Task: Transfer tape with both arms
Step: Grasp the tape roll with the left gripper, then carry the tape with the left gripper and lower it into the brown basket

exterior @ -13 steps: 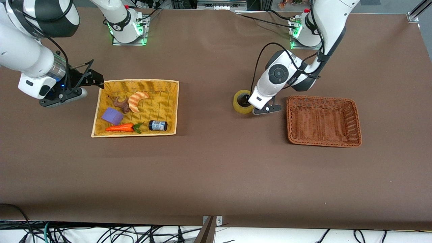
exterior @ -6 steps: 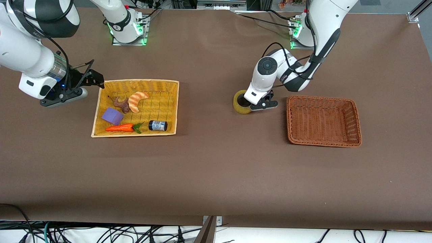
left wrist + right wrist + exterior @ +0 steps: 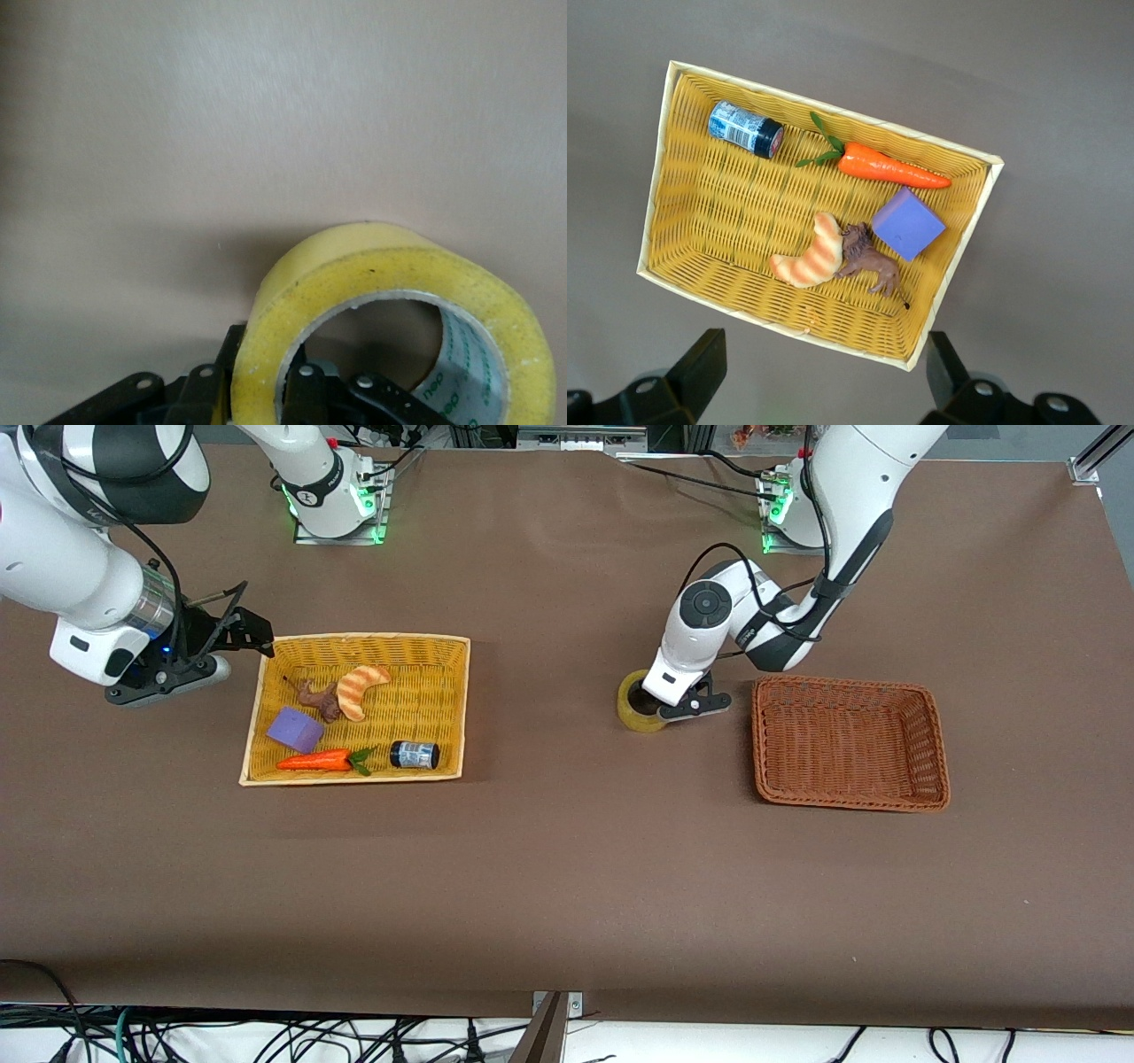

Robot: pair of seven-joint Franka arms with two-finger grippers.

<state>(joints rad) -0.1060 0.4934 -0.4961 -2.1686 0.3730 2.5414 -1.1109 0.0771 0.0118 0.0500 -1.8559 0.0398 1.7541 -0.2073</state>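
Observation:
The tape (image 3: 631,714), a yellowish ring-shaped roll, stands on the brown table between the two baskets. My left gripper (image 3: 657,705) is down on it. In the left wrist view the tape (image 3: 390,257) fills the lower part, and my left gripper (image 3: 266,376) has one finger inside the hollow centre and one outside, shut on the roll's wall. My right gripper (image 3: 252,633) is open and empty, waiting above the table beside the yellow basket at the right arm's end; it also shows in the right wrist view (image 3: 824,372).
A yellow wicker basket (image 3: 354,638) holds a croissant (image 3: 359,689), a brown toy animal (image 3: 319,699), a purple block (image 3: 295,729), a carrot (image 3: 316,761) and a small black jar (image 3: 414,755). An empty brown wicker basket (image 3: 850,803) lies beside the tape, toward the left arm's end.
My left wrist has turned and its gripper has closed on the tape's wall. The roll has shifted slightly toward the front camera. The right arm has not moved.

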